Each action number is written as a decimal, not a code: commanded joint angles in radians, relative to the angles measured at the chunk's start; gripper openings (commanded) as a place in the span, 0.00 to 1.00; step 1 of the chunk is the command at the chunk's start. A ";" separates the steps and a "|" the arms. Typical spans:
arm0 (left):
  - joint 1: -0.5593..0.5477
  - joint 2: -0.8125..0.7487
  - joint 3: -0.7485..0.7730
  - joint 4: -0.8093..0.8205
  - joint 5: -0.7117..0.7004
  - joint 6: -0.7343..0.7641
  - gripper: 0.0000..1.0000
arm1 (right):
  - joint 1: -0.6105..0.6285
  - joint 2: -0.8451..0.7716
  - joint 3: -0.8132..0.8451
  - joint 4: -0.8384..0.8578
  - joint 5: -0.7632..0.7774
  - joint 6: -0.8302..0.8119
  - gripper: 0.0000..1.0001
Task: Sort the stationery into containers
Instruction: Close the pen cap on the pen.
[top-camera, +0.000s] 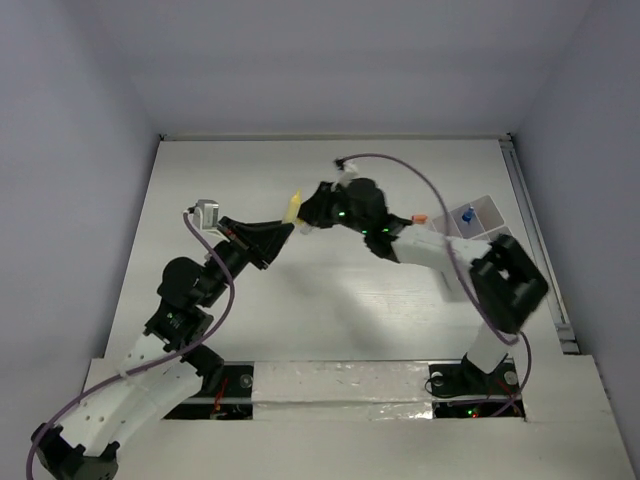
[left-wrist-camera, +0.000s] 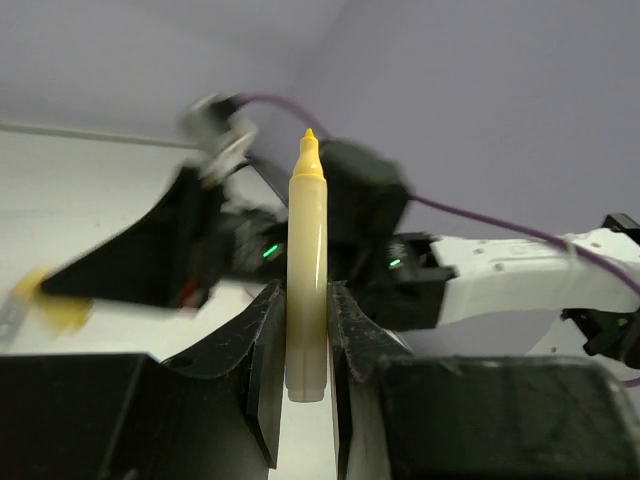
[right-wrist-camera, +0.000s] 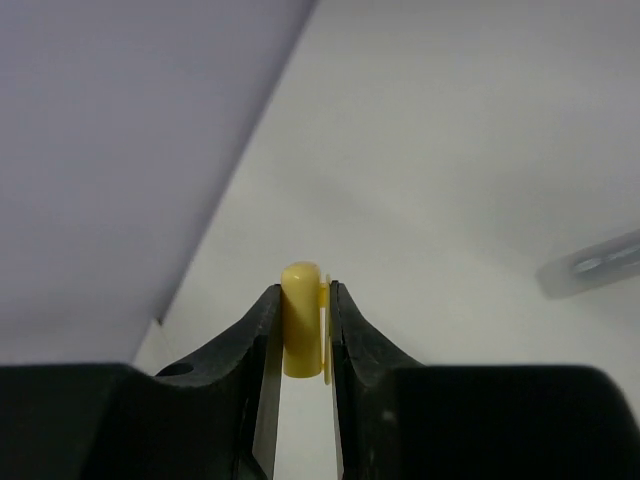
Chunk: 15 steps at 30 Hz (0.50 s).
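Observation:
A yellow marker (left-wrist-camera: 307, 230) with its tip bare stands upright between the jaws of my left gripper (left-wrist-camera: 305, 300), which is shut on its lower barrel. From above, the marker (top-camera: 292, 208) pokes up from the left gripper (top-camera: 283, 232) over the middle of the table. My right gripper (right-wrist-camera: 305, 300) is shut on a small yellow cap (right-wrist-camera: 300, 330) with a clip. The right gripper (top-camera: 303, 222) sits just right of the marker, close to the left one. A white container (top-camera: 478, 215) with a small blue item (top-camera: 467, 214) lies at the far right. An orange piece (top-camera: 420, 218) shows beside the right arm.
The left wrist view shows the right arm's black fingers (left-wrist-camera: 130, 260) reaching left behind the marker, yellow at their end. A blurred grey elongated item (right-wrist-camera: 590, 262) lies on the table at the right of the right wrist view. Grey walls enclose the white table (top-camera: 250, 170).

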 joint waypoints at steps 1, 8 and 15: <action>0.011 0.028 -0.048 0.312 0.090 -0.118 0.00 | -0.088 -0.202 -0.170 0.306 0.007 0.051 0.00; 0.011 0.115 -0.095 0.532 0.141 -0.227 0.00 | -0.108 -0.409 -0.258 0.449 0.120 0.055 0.00; 0.011 0.214 -0.121 0.704 0.224 -0.321 0.00 | -0.108 -0.440 -0.298 0.642 0.145 0.152 0.00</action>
